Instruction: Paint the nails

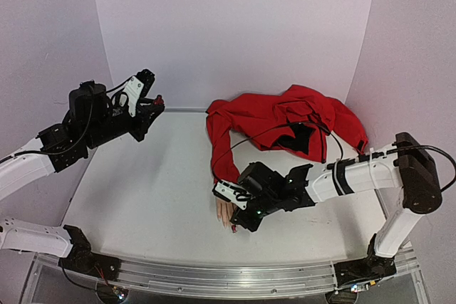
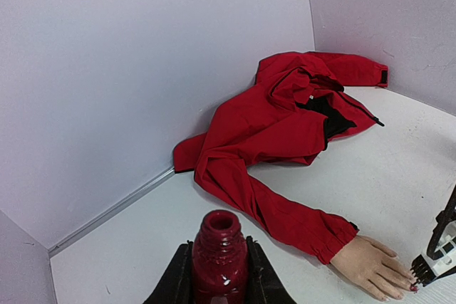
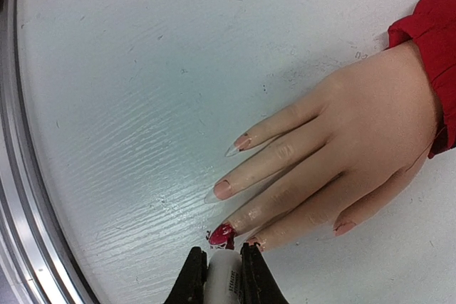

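The white table (image 1: 142, 190) lies under the mannequin hand (image 1: 224, 211), which rests palm down on it. The red jacket (image 1: 285, 122) is heaped beyond the hand, and one of its sleeves runs down to the wrist, where the cuff meets the skin.

My left gripper (image 1: 151, 108) hangs well away from the hand, up and off to the left side. It is pinched tight on the dark-red polish bottle (image 2: 219, 254), which stands upright and uncapped between the fingers. From that wrist camera the hand shows small, low on the right.

My right gripper (image 3: 223, 268) sits just at the hand's fingertips. Its fingers are clamped on the white cap (image 3: 223, 279), which points at the fingertips.

The nails (image 3: 223, 189) are at the ends of the hand's spread fingers, on the side away from the cuff. Two of them are bare and pale. The dark-red nail (image 3: 221, 233) lies right at the cap's tip (whether the brush touches it I cannot tell). The neighbouring nail beside my finger shows a trace of red.
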Robot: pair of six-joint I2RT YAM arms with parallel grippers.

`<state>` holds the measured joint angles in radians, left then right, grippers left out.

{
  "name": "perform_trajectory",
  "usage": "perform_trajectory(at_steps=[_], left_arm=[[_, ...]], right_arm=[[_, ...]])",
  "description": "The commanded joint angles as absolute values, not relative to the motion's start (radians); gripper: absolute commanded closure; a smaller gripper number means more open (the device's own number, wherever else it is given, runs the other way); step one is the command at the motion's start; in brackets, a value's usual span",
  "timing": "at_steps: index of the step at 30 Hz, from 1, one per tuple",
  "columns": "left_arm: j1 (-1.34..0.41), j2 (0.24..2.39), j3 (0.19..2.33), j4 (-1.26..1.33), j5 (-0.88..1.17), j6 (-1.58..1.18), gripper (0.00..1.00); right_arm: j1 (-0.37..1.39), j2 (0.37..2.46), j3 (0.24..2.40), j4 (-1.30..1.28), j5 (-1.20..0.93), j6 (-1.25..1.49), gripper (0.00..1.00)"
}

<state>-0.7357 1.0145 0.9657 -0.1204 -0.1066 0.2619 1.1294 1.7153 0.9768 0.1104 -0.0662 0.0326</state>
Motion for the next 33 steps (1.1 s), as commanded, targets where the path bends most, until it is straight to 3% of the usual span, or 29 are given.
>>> perform_trajectory(at_steps=[1,33], left_arm=[[-0.731,0.998,0.966,-0.049,-0.100,0.263,1.00],[-0.730,0.999,0.968,-0.049,-0.099,0.265,1.00]], right_arm=[[1.136,1.732,0.994,0.100,-0.072,0.034,1.00],[1.138,1.704,0.986,0.092,-0.118,0.029,1.00]])
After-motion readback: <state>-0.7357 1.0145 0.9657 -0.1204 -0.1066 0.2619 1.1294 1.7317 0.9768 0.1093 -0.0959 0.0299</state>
